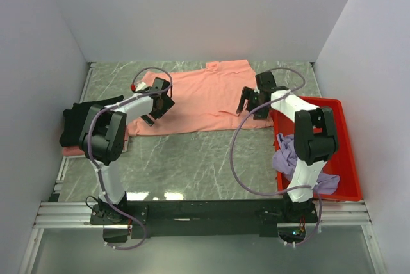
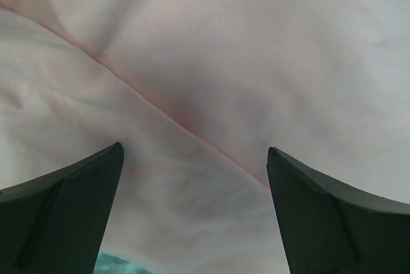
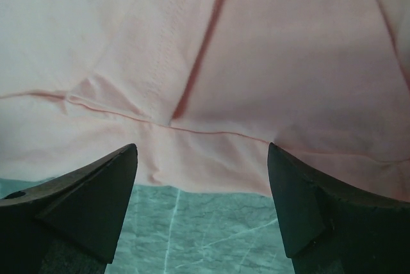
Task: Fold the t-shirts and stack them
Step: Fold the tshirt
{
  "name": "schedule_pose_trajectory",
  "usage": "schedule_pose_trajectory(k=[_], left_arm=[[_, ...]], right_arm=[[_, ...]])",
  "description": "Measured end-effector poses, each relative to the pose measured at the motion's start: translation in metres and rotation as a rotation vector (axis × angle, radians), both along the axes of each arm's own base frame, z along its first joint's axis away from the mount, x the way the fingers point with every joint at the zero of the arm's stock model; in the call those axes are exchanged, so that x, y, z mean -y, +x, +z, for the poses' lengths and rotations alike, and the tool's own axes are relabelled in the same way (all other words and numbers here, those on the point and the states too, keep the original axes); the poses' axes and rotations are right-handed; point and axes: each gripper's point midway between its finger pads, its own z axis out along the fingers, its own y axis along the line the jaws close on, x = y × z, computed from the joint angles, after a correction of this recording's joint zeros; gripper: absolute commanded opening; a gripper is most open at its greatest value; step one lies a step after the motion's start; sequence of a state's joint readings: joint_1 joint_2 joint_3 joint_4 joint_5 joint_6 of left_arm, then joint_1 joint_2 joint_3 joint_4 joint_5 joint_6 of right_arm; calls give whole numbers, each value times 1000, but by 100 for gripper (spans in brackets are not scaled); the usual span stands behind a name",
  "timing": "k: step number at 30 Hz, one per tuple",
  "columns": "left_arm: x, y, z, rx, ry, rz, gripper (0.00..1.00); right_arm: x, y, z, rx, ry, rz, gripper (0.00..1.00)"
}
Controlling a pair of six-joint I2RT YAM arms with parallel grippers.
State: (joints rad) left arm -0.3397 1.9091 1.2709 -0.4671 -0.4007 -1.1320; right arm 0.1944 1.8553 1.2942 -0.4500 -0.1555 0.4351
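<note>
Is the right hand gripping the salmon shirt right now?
No, the right hand is open, fingers spread above the hem of the salmon shirt.

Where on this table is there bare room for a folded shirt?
Bare: the table between the salmon shirt and the arm bases. Crowded: the red tray with a purple shirt, and the left edge under the black shirt.
</note>
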Motion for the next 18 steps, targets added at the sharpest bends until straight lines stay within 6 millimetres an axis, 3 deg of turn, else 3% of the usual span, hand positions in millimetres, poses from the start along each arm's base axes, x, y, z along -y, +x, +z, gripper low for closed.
schedule_pose_trajectory(k=[5, 12, 18], left_arm=[[5, 0, -1, 9, 5, -21, 99], [6, -6, 0, 42, 8, -25, 100], [11, -29, 0, 47, 8, -46, 99]], right_arm=[[-2, -17, -28, -65, 14, 2, 88], [-4, -29, -27, -5, 52, -18, 88], [1, -71, -28, -17, 53, -34, 88]])
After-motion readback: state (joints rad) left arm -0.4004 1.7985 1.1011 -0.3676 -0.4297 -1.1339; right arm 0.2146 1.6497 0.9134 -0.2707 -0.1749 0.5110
